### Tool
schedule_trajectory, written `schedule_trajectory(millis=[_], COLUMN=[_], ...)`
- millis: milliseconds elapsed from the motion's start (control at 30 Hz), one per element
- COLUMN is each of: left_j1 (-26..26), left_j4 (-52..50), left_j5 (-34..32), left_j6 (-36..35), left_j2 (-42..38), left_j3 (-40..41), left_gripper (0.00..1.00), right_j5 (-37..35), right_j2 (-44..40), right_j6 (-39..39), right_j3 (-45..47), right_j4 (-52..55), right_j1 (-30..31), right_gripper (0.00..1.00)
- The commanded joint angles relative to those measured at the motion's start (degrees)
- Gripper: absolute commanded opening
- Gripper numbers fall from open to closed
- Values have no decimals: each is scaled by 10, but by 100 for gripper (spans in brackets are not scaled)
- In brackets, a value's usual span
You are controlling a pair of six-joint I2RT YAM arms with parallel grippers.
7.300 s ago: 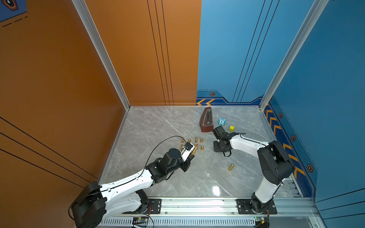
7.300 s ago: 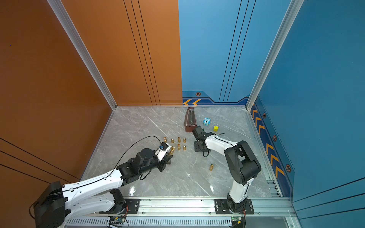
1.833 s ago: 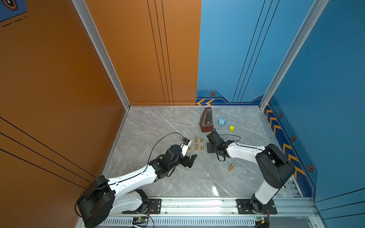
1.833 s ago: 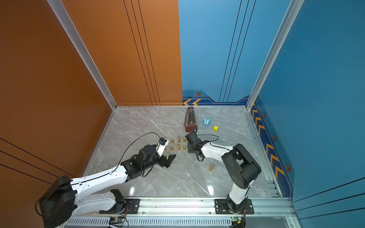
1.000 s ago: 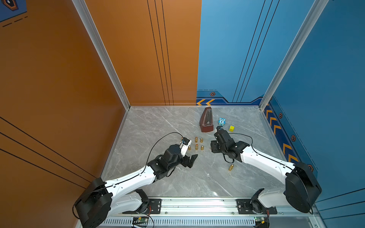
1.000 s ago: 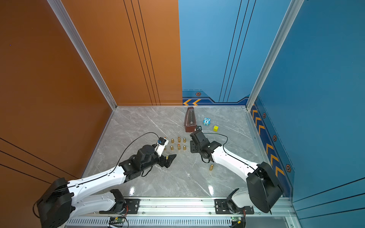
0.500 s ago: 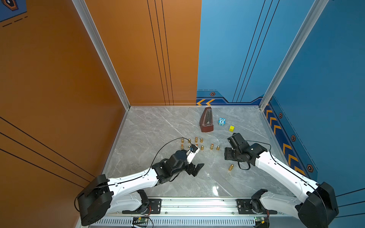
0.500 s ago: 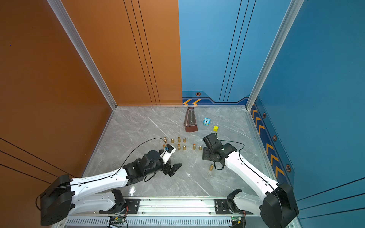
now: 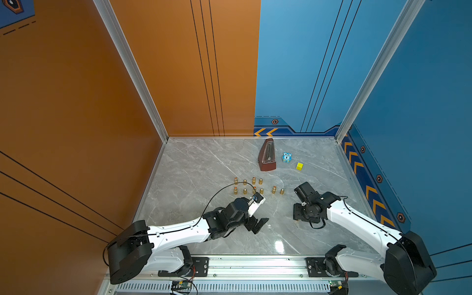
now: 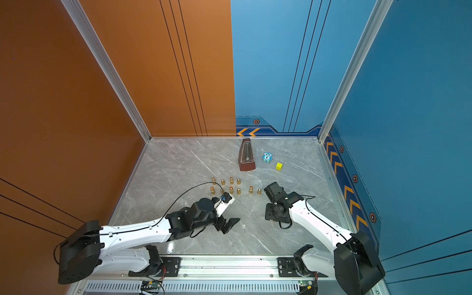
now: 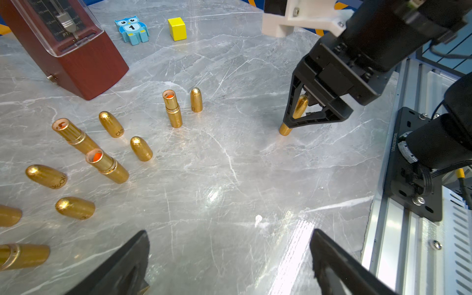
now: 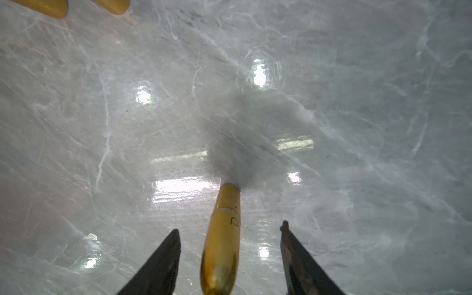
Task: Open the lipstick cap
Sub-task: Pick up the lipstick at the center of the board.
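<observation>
The right arm had swung away from the opened tubes (image 11: 172, 109) in the last second and come to the one lipstick (image 12: 222, 236) still wearing its cap (image 12: 219, 260). The left arm had meanwhile slid in towards the middle of the table (image 11: 229, 166).

That lipstick stood alone on its base, upright or nearly so, well apart from the others and nearer the front rail. It was gold all over and bullet-nosed, with a thin seam where cap met base and a small dark mark on the cap near the seam (a logo, I supposed).

The right gripper (image 12: 229, 227) straddled it with jaws released. Its black fingers (image 12: 158, 265) stood to either side with bare marble showing in both gaps, so nothing was gripped yet. I took them to be lined up for a pinch before any pulling began.

The left gripper (image 11: 229, 255) hung low over the table facing it, spread wide and empty, likely waiting to take the other end.

Farther off, each opened tube stood beside a loose cap (image 11: 196, 100) with orange showing in its mouth, which was probably the pattern this one was meant to join. Beyond them sat the metronome (image 11: 63, 46), owl block (image 11: 132, 29) and yellow cube (image 11: 177, 28), none of them in the way.
</observation>
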State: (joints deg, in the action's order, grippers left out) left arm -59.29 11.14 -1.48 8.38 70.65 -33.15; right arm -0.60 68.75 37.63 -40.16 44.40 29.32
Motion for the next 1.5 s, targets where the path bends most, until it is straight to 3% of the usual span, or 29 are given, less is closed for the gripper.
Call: schedule_trajectory(millis=[0,767,1067,1467], left_j1=[-5,-5,-3,11], left_j4=[1,2,2,2], left_j5=[-9,-21,-25,8], left_j6=[-12,-24,-28,-38], left_j2=[7,22,16,5], left_j3=[-17,-30,-28,-24], left_gripper=[99,98,99,99], right_j5=[-1,3,59,216], right_j2=[13,48,28,-3], right_j6=[7,-28,-48,-74], right_j3=[9,6,-23,-97], right_j4=[-12,-49,-40,-30], right_j1=[-4,-10,-11,-3], right_gripper=[59,20,18,18])
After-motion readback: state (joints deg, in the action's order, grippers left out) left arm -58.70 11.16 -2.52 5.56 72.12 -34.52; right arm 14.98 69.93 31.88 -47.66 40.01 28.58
